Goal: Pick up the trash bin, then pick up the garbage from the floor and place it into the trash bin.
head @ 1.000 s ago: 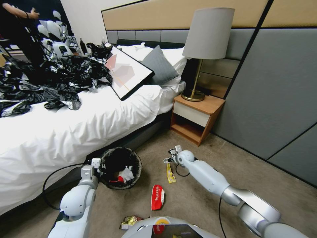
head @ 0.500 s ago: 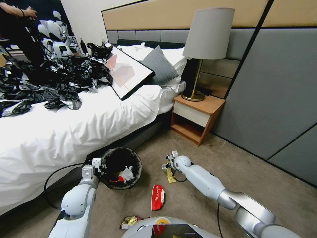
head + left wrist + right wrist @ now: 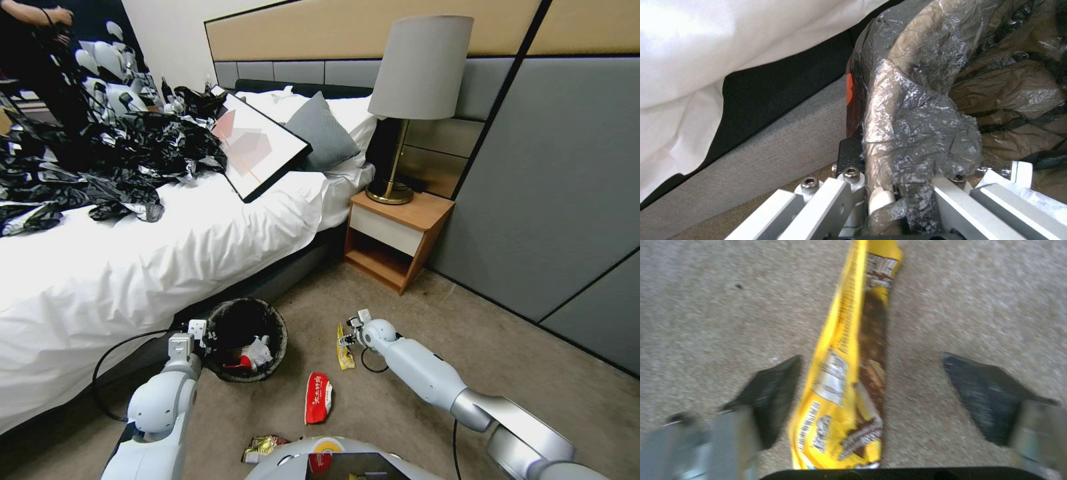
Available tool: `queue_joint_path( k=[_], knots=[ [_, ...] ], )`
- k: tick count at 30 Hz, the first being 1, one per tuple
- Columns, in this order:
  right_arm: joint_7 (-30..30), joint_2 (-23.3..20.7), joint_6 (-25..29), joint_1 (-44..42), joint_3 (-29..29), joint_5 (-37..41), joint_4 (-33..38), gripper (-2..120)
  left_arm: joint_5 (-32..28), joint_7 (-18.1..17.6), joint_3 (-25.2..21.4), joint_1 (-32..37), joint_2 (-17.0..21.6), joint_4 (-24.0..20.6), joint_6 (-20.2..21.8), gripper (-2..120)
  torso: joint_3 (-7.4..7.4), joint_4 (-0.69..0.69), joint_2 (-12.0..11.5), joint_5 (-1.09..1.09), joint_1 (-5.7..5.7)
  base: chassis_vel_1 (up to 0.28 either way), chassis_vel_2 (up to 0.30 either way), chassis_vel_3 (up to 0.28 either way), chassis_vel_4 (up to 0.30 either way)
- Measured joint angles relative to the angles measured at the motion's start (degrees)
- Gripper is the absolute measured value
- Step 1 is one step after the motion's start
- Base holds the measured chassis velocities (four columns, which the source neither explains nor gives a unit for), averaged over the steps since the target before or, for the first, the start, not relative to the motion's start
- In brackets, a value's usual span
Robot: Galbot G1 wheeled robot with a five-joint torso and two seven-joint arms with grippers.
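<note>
Left end effector (image 3: 889, 200) clamped on the near-left rim of the trash bin (image 3: 245, 339), one finger outside the wall, one inside the black liner. Bin sits on the floor, just beside the long side of the bed (image 3: 167, 253); red and white litter visible inside.

Right end effector (image 3: 871, 396) low over the carpet (image 3: 467, 333), fingers spread either side of a yellow-and-brown snack wrapper (image 3: 853, 373), not touching it. In the head view that wrapper (image 3: 344, 350) lies right of the bin.

Red-and-white wrapper (image 3: 319, 398) on the floor nearer the robot, between the arms. Gold foil wrapper (image 3: 261, 447) nearer still, by the robot's base
</note>
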Motion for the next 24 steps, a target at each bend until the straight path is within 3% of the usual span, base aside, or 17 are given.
queue_joint_path(
  k=[13, 14, 16, 18, 24],
  knots=[
    [-1.5, 0.3, 0.0, 0.1, -0.5, -1.6, -0.5, 34, 0.0, 0.0, -0.1, 0.0, 0.1, 0.2, 0.0, 0, 0.00, -0.01, 0.0, 0.00, 0.00, 0.000, 0.000, 0.000, 0.000],
    [-1.5, 0.2, 0.0, 0.1, -0.5, -1.6, -0.5, 25, 0.0, 0.1, -0.1, -0.1, 0.1, 0.2, 0.0, 0, 0.00, -0.01, 0.0, -0.01, 0.00, 0.000, 0.000, 0.000, 0.000],
    [-1.5, 0.2, 0.0, 0.1, -0.5, -1.6, -0.5, 22, 0.0, 0.1, -0.1, -0.1, 0.0, 0.2, 0.0, 0, 0.00, -0.02, 0.0, -0.01, 0.00, 0.000, 0.000, 0.000, 0.000],
    [-1.5, 0.2, 0.0, 0.1, -0.4, -1.7, -0.6, 10, 0.0, 0.0, 0.0, -0.1, 0.0, 0.2, 0.0, 0, 0.00, -0.01, 0.0, 0.00, 0.00, 0.000, 0.000, 0.000, 0.000],
    [-1.6, 0.2, 0.0, 0.1, -0.3, -2.0, -0.9, 0, 0.1, 0.0, 0.0, -0.1, 0.0, 0.3, 0.0, 0, 0.00, -0.01, 0.0, -0.01, 0.00, 0.000, 0.000, 0.000, 0.000]
  ],
)
